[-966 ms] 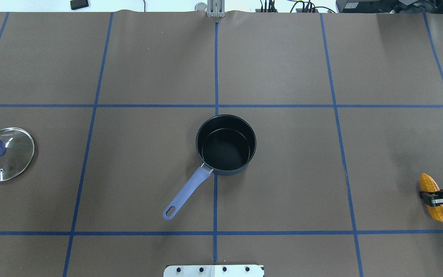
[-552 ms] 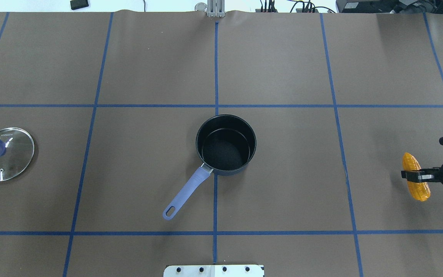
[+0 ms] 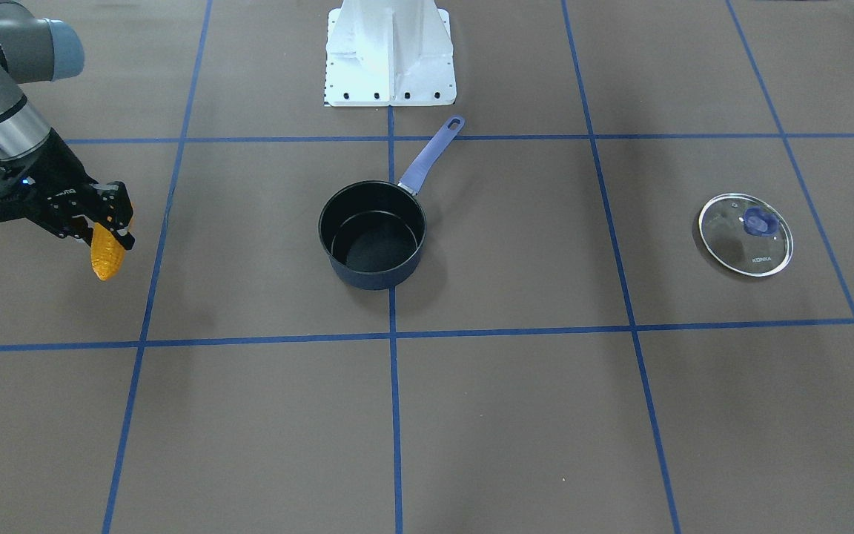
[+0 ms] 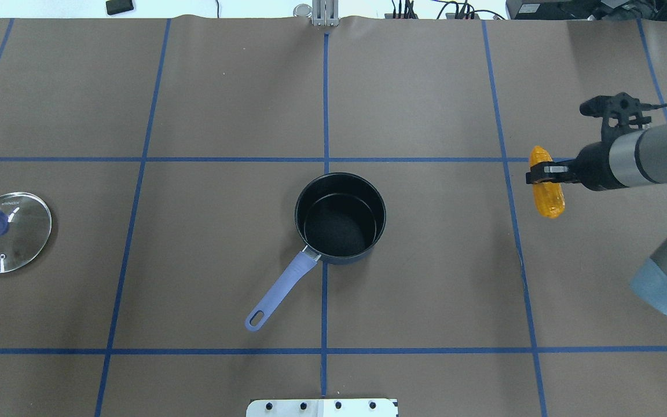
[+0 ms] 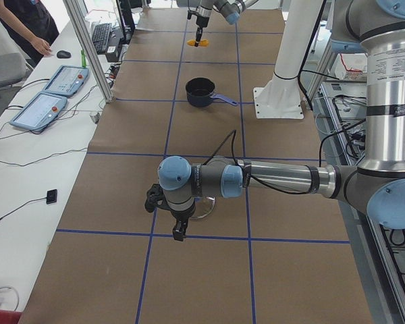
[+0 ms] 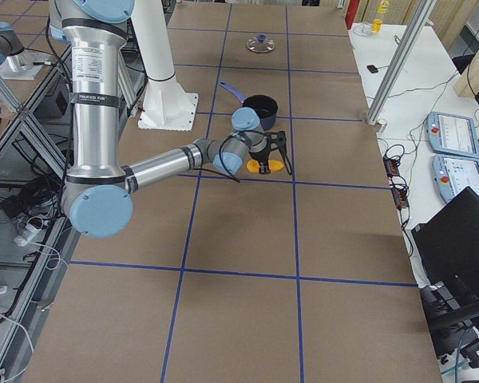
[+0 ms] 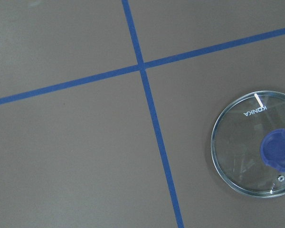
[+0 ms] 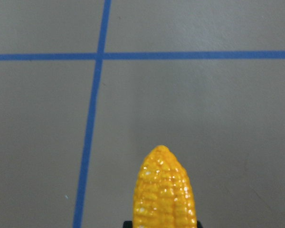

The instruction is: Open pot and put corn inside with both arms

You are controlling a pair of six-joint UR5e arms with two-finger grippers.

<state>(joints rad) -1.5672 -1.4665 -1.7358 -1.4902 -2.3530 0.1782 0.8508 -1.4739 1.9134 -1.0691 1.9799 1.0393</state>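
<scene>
The dark pot stands open at the table's middle, empty inside, also in the front view. Its glass lid with a blue knob lies flat far to the left, and shows in the left wrist view. My right gripper is shut on the orange-yellow corn and holds it above the table, right of the pot. The corn's tip shows at the bottom of the right wrist view. My left gripper shows only in the left side view, near the lid; I cannot tell whether it is open.
The pot's lilac handle points toward the robot's side, slightly left. The white pedestal base stands behind the pot. Blue tape lines divide the brown table cover. Control pads lie on a side table.
My right gripper has carried the corn from the right edge of the table up and inward toward the pot's side. The pot and lid have not moved.
</scene>
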